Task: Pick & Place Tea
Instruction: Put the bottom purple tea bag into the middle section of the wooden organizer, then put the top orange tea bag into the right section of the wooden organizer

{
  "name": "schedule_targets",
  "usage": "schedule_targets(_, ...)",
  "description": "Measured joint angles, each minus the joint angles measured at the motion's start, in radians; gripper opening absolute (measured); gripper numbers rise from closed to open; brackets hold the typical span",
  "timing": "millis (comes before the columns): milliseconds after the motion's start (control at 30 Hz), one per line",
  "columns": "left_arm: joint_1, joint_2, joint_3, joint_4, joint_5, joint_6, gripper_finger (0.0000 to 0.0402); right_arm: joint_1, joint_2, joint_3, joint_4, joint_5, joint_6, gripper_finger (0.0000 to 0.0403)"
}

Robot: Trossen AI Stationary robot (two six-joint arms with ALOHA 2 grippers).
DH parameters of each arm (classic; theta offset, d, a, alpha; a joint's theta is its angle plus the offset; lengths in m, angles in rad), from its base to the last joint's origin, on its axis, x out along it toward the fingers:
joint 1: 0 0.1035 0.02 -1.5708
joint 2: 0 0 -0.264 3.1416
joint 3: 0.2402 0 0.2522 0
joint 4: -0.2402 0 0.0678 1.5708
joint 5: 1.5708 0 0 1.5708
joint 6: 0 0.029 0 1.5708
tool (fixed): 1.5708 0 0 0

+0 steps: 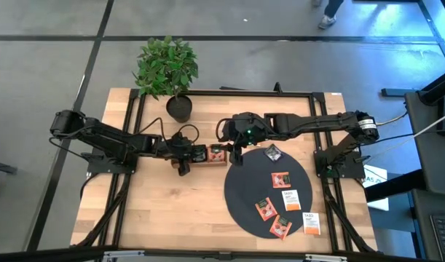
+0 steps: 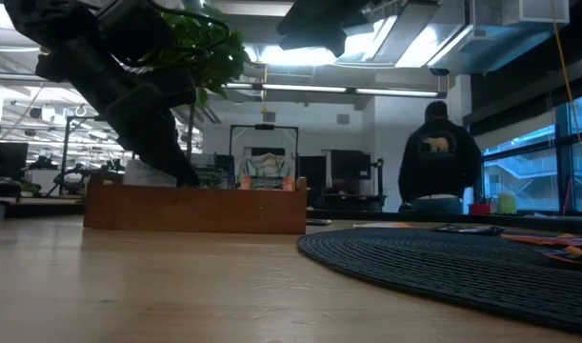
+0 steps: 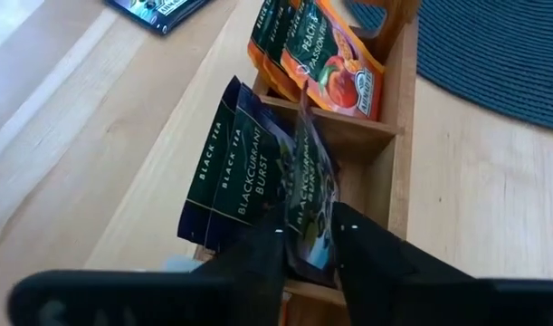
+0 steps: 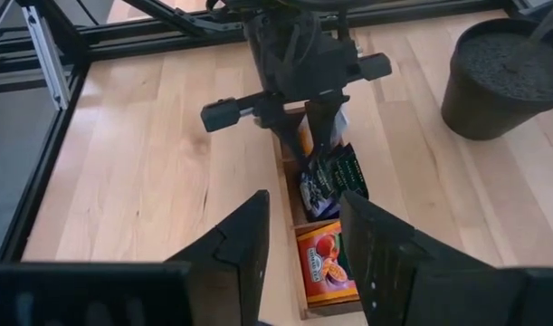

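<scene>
Most of the tea here is split between two spots: a bunch of sachets already standing on edge in the wooden tray [image 3: 398,100], and more lying flat on the round black mat [image 1: 240,196]. In the left wrist view the tray's middle slot holds the dark sachets [image 3: 235,167] labelled black tea and blackcurrant, and the next slot along has the orange peach sachets [image 3: 335,59]. The left gripper [image 3: 308,249] is right down over that dark slot with one dark sachet [image 3: 310,204] sitting between its fingers [image 3: 258,263]; the fingers are slightly parted, and honestly I can't tell whether they're pinching the sachet or just loose around it. From above, the tray sits near the middle of the table [image 1: 156,218], just left of the mat, with the potted plant [image 1: 167,69] behind it. On the mat there are red-orange sachets [image 1: 280,179], a couple of white sachets [image 1: 290,199] and one dark one near its far edge. The right gripper [image 4: 303,231] hovers above the tray, roughly half open, holding nothing. In the low view a person [image 2: 441,157] stands in the room beyond the table.
</scene>
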State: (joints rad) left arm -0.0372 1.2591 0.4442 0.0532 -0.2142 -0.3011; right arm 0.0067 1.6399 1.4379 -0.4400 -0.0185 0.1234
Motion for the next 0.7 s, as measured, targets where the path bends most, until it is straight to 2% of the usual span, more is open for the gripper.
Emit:
schedule_targets(200,0.0,-0.009,0.001,-0.002,-0.001,0.004,0.0133,0.0,0.0,0.0,0.0,0.0,0.001,0.0139)
schedule_targets(367,0.0,-0.077,0.025,-0.017,-0.004,0.009,0.0158,0.0,0.0,0.0,-0.007,0.0,0.002,0.0139)
schedule_targets(567,0.0,-0.237,0.074,-0.13,-0.004,0.003,0.0163,0.0,0.0,0.0,-0.033,-0.001,0.005,0.0139)
schedule_targets(700,0.0,-0.408,0.08,-0.184,0.005,-0.092,0.016,-0.001,-0.002,0.0,-0.176,-0.021,0.064,0.0139)
